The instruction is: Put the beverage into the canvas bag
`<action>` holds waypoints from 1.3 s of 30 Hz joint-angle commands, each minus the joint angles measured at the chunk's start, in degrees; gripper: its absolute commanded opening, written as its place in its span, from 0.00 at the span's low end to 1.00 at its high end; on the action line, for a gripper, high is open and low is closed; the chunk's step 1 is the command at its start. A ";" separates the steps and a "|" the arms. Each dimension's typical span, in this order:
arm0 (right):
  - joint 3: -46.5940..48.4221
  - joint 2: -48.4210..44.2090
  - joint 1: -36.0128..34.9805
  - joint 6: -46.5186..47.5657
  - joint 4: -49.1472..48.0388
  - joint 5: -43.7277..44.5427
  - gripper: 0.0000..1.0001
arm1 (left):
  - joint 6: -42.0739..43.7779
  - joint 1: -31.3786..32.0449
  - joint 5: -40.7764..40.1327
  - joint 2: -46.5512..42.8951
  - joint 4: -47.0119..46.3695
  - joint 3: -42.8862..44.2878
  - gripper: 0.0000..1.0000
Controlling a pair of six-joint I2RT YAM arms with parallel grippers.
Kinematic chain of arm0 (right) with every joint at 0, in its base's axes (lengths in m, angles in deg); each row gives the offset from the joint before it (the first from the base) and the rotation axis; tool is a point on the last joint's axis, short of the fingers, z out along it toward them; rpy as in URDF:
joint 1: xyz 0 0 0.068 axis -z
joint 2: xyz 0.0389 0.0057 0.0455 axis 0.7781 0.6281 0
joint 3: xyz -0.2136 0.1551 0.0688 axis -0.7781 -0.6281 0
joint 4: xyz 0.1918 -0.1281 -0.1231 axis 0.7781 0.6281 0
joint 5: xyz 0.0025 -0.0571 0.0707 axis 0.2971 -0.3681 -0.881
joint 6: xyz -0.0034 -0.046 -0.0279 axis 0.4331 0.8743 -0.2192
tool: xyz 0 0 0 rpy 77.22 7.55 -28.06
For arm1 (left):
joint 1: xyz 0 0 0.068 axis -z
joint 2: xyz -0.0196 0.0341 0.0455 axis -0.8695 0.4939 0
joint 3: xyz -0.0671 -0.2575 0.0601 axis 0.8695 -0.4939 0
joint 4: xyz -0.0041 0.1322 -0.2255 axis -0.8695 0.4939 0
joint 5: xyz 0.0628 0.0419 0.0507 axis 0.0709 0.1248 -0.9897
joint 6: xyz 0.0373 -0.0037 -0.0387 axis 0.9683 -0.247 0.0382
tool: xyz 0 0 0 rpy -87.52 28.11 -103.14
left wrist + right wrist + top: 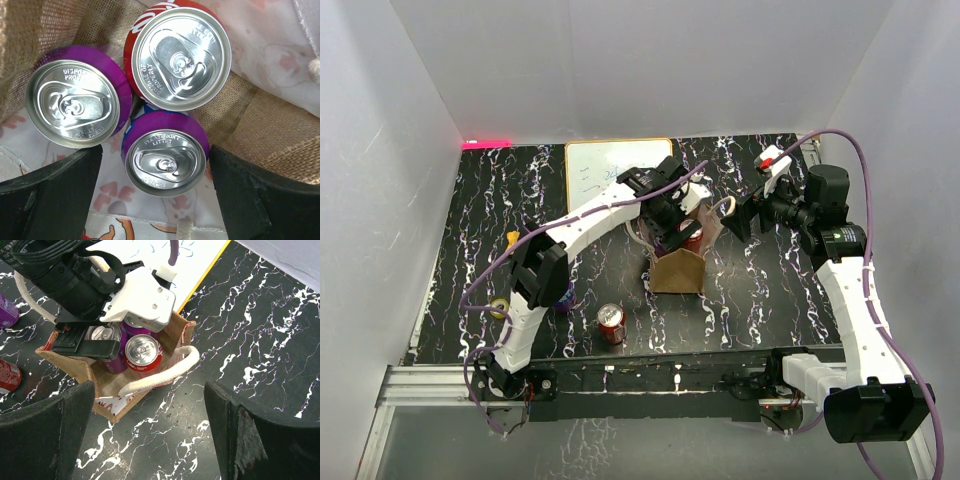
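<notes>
The tan canvas bag [677, 272] stands upright mid-table with cream loop handles [160, 372]. Inside it stand a red can [177, 57] and two purple cans, one at the left [72, 102] and one lower down [165, 160]. My left gripper [155, 195] hangs over the bag's mouth [672, 222], open. Its fingers [50, 200] stand either side of the lower purple can with a gap on the left side only. My right gripper [150, 435] is open and empty, above the table just right of the bag [745, 215]. The bag's burlap wall [270, 130] surrounds the cans.
Another red can [611, 323] stands on the table near the front, left of the bag. A purple can [565, 298] sits by the left arm. A white framed whiteboard [610, 165] lies at the back. Small yellow items [511, 238] lie at the left.
</notes>
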 commanded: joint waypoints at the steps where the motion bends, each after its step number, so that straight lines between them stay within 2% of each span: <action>1: 0.50 -1.27 0.33 -0.37 -2.61 -0.66 0.94 | 0.02 -0.28 -0.02 -3.44 0.72 3.21 0.87; 10: 0.76 -0.83 0.32 -0.39 -2.59 -0.75 0.94 | 0.67 -0.33 3.85 -10.32 2.06 4.59 0.96; 19: 1.64 -0.14 0.34 -0.47 -2.39 -0.83 0.94 | 4.24 -0.36 8.09 -20.14 0.12 -0.32 0.95; 30: 4.24 1.61 -0.54 3.50 1.66 -4.87 0.94 | 14.22 -0.37 19.32 -36.02 1.98 -18.01 0.90; 34: 7.49 3.34 -5.51 6.08 4.88 -2.64 0.94 | 20.48 -0.39 22.36 -40.79 6.56 -24.19 0.89; 39: 9.57 5.69 -13.50 9.63 7.72 0.75 0.93 | 24.25 -0.41 22.80 -44.81 8.27 -35.57 0.89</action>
